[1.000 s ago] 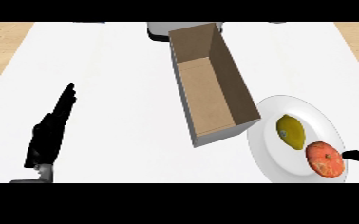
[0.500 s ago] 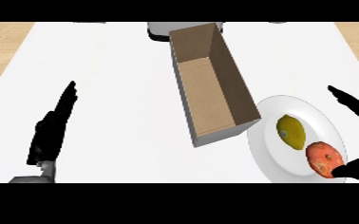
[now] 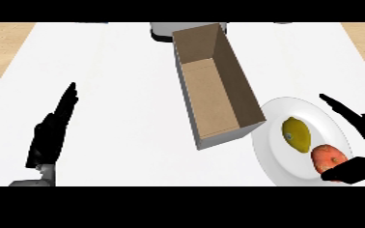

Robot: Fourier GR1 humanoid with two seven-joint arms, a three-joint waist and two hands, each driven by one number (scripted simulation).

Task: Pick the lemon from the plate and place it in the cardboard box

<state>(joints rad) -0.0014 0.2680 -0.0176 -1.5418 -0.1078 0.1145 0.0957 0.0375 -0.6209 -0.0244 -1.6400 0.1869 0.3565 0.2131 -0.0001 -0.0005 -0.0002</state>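
A yellow lemon lies on the white plate at the lower right, beside a red-orange fruit. Left of the plate stands the open cardboard box, long and narrow, with nothing in it. My right hand reaches in over the plate's right rim: straight fingers lie just outside the rim, up and to the right of the lemon, and the thumb side covers part of the red-orange fruit. It holds nothing. My left hand rests open at the lower left, fingers pointing up.
A grey and white object sits behind the box at the counter's far edge. Wooden floor shows past the white counter's left and right corners.
My right hand has come further in over the plate from the right edge, its fingers now stretched just short of the rim. The left hand, lemon and box have stayed put.
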